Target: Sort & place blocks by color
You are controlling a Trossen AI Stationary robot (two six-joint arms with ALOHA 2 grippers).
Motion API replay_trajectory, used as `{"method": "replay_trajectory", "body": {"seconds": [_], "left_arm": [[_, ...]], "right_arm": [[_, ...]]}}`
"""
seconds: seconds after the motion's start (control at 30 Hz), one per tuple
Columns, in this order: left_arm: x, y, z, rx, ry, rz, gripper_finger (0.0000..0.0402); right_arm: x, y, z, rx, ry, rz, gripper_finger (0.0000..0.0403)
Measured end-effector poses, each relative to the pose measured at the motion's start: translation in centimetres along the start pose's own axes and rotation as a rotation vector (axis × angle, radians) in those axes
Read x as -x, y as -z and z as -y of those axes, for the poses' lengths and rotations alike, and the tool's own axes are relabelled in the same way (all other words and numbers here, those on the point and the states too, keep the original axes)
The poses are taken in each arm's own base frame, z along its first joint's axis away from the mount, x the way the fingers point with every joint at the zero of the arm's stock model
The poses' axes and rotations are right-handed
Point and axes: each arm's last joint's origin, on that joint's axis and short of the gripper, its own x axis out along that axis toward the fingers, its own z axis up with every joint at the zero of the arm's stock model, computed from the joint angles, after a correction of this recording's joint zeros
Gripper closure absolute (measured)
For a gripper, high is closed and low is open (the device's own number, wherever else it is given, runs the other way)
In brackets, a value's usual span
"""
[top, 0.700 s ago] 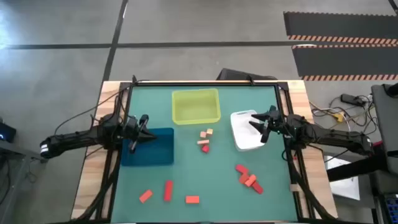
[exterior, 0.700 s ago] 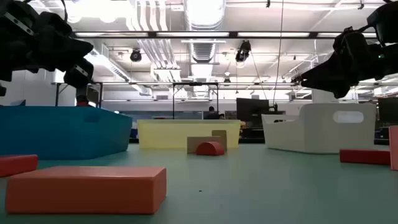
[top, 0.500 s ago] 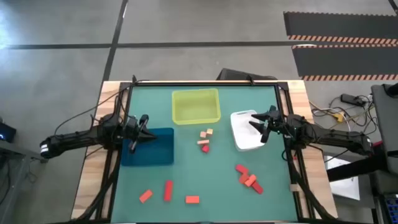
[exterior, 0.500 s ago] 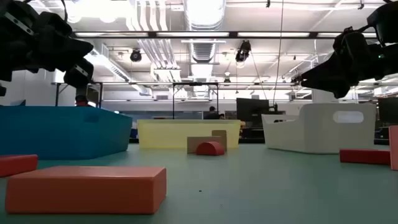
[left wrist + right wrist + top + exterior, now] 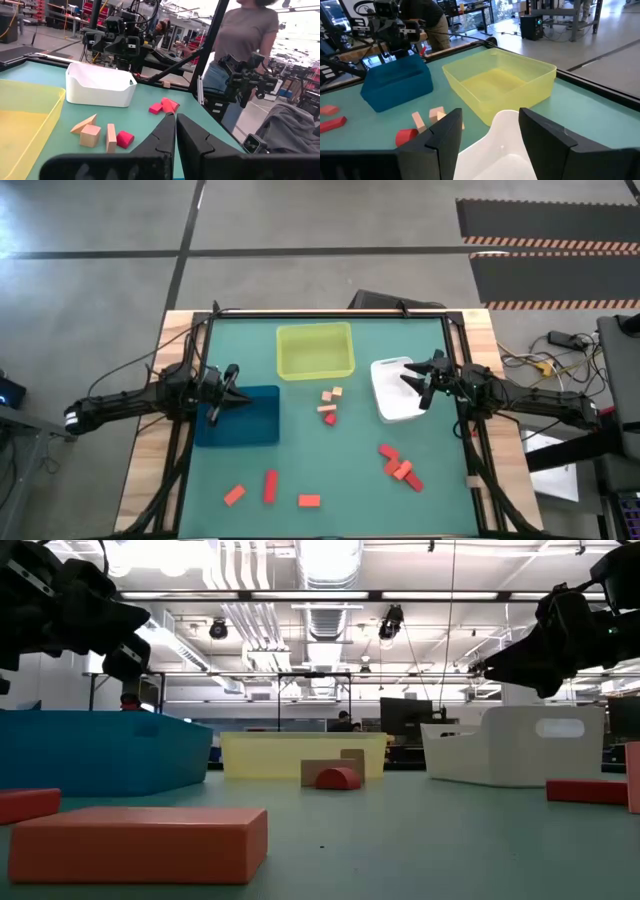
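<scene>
Small blocks lie flat on the green table. A tan and red group point(image 5: 328, 405) is at the middle. A red and orange group point(image 5: 398, 465) sits nearer the right. Near the front edge are an orange block point(image 5: 234, 495), a red bar point(image 5: 271, 486) and another orange block point(image 5: 309, 501). My left gripper point(image 5: 234, 388) hangs shut above the blue tray point(image 5: 245, 420), empty; its closed fingers point(image 5: 175, 127) show at the bottom middle of the left wrist view. My right gripper point(image 5: 414, 380) hangs open above the white tray point(image 5: 393, 408), with nothing between its fingers point(image 5: 487, 125).
The yellow-green tray point(image 5: 315, 352) stands at the far middle, between the blue and white trays. Raised black rails run along the table's sides. A person point(image 5: 245, 30) stands beyond the table on the right arm's side. Bare green table lies between the block groups.
</scene>
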Motion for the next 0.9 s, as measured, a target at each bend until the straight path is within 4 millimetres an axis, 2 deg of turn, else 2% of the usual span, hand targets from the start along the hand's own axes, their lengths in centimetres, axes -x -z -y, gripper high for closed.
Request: {"method": "replay_trajectory", "body": {"seconds": [0.9], "left_arm": [[0.00, 0.00, 0.01, 0.000, 0.000, 0.000, 0.0402]], "right_arm": [[0.00, 0.00, 0.00, 0.000, 0.000, 0.000, 0.0216]]}}
